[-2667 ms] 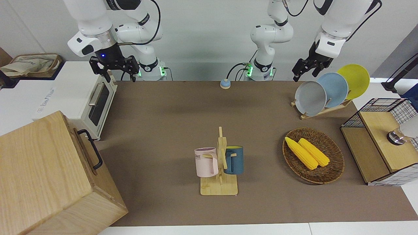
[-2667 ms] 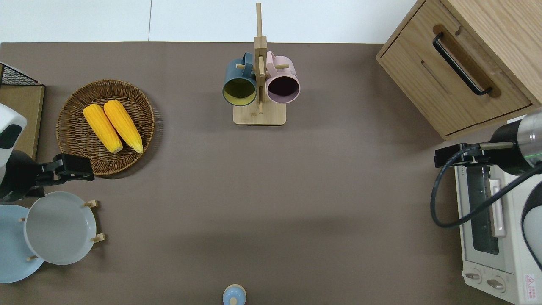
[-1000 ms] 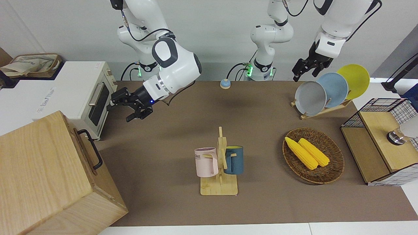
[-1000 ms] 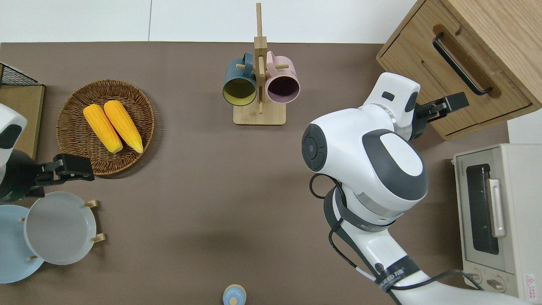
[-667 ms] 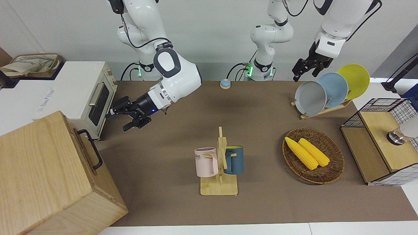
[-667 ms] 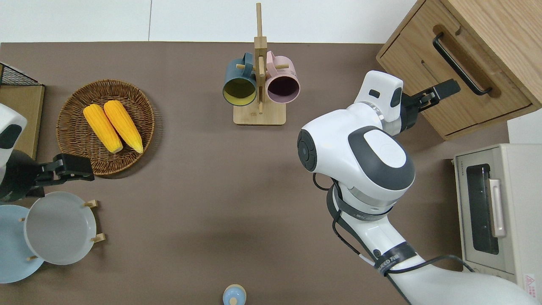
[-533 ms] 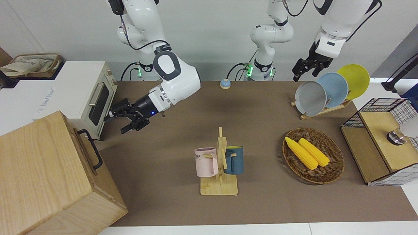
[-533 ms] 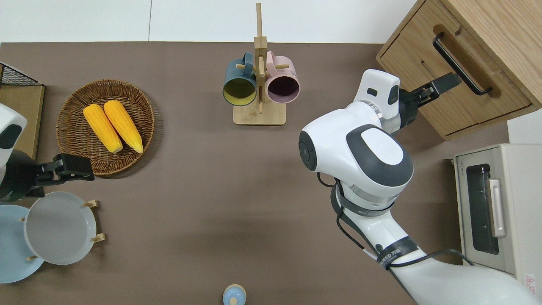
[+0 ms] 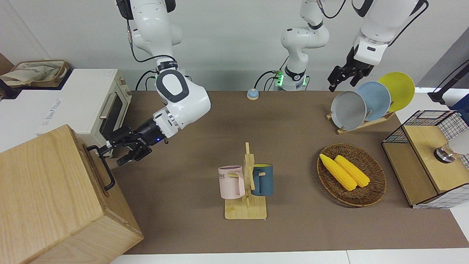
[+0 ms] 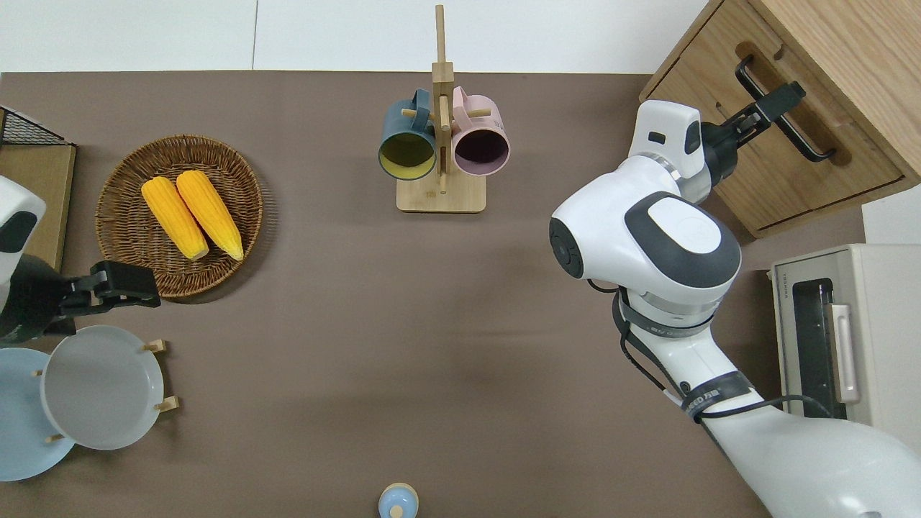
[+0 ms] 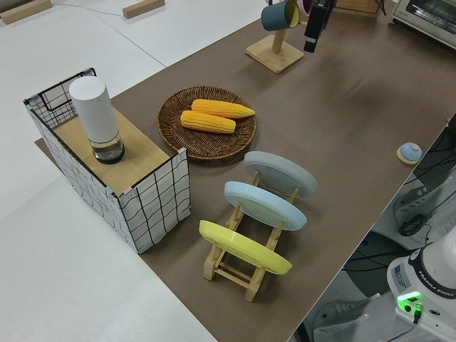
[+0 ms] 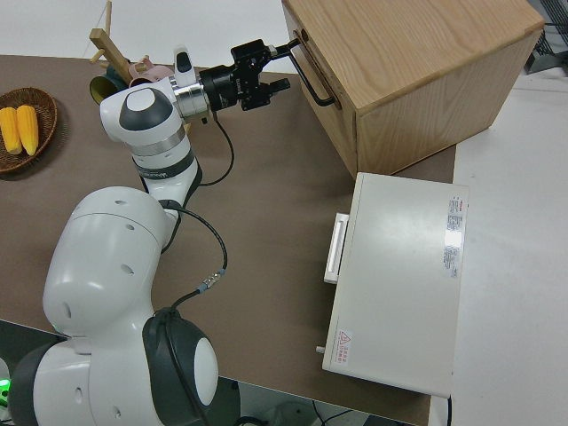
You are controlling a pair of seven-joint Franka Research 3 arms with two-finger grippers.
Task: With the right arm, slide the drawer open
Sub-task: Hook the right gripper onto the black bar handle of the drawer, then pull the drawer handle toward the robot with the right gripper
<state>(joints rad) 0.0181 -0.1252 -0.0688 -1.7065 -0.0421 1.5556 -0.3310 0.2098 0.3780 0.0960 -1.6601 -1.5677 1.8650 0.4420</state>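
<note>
The drawer [image 10: 820, 126] is the top front panel of the pale wooden cabinet [image 9: 47, 183] at the right arm's end of the table, and it is shut. Its black bar handle [image 9: 106, 172] also shows in the overhead view [image 10: 809, 140] and the right side view [image 12: 312, 84]. My right gripper [image 9: 111, 154], blue wrist light on, reaches sideways to the handle with its fingers spread open at the bar, as the overhead view [image 10: 781, 97] and the right side view [image 12: 282, 64] also show. I cannot tell whether they touch it. The left arm is parked.
A white toaster oven [image 9: 106, 110] stands beside the cabinet, nearer to the robots. A mug rack [image 9: 245, 183] with two mugs stands mid-table. A basket of corn [image 9: 373, 190], a plate rack [image 9: 366, 102] and a wire-grid box [image 9: 428, 157] are toward the left arm's end.
My right arm has swung down from over the toaster oven and reached out across the table until the open gripper is at the drawer handle. The left arm has not moved.
</note>
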